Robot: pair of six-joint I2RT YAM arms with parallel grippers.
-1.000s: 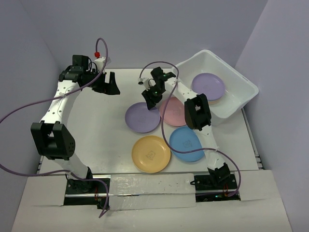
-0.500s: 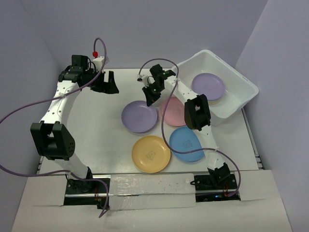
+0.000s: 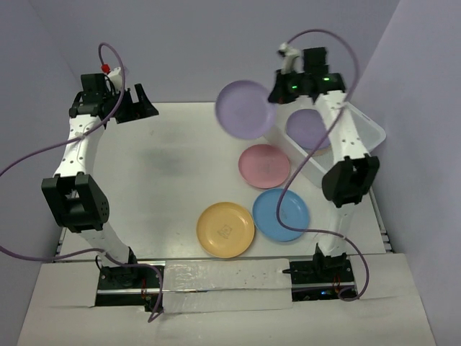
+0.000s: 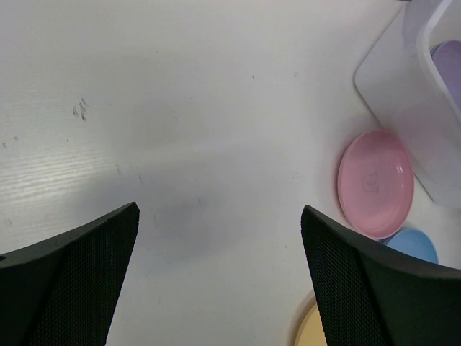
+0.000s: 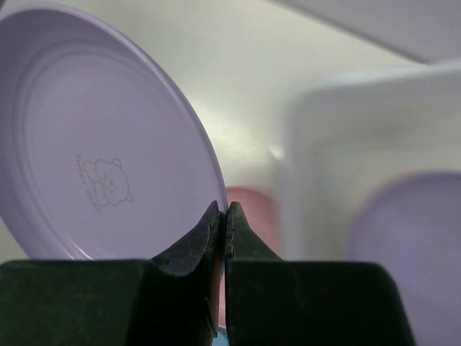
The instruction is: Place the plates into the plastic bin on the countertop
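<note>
Your right tool [image 5: 222, 209] is clenched on the rim of the lifted purple plate [image 5: 101, 144], with both fingers pinched together on the plate's edge. The plate is tilted and shows you its inner face with a small bear mark.

From the top camera, the right tool [image 3: 277, 94] holds this lifted purple plate [image 3: 245, 108] in the air, above the far part of the desk [image 3: 158, 166] and just to the left of the plastic bin [image 3: 311, 167]. Only its right edge overlaps the bin's left corner in this view.

A second purple plate [image 3: 310, 128] lies flat inside the bin.

Three plates lie on the desk near the bin:
- The pink plate [image 3: 264, 166] is just beside the bin's near wall.
- The blue plate [image 3: 281, 214] is nearer to the arm bases.
- The yellow plate [image 3: 225, 229] touches or slightly overlaps the blue plate on its left.

Your left tool [image 4: 220, 210] is released, its fingers spread wide and grasping nothing. It hangs over bare desk at the far left, well apart from every plate.
</note>
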